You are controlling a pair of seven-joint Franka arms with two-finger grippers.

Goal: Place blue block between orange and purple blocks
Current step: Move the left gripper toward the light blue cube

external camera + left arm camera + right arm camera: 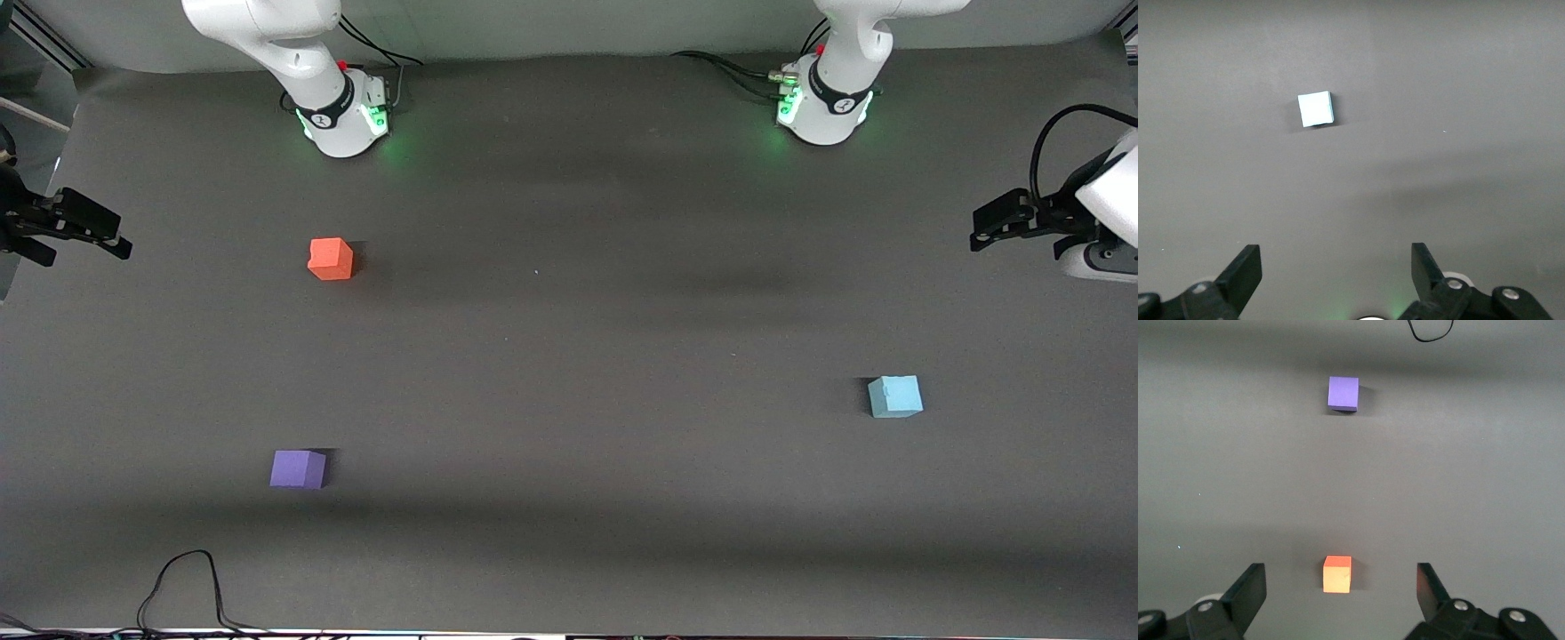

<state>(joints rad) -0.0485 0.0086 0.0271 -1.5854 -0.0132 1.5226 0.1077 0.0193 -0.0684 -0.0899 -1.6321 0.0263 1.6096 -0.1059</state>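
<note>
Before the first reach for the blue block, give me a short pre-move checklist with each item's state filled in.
1. Blue block free on the table, toward the left arm's end: ok.
2. Left gripper open, empty: ok.
3. Right gripper open, empty, waiting high over the table: ok.
4. Gap between orange block and purple block unoccupied: ok.
5. Blue block already between them: not ok.
6. Left gripper over blue block: not ok, it hangs at the table's edge.

Blue block [895,396], orange block [331,259], purple block [298,468]: looked soft like foam, dull, not shiny. Tabletop [578,356]: dark grey, dull, smooth. Robot arm bases [342,111]: white shiny plastic.
</note>
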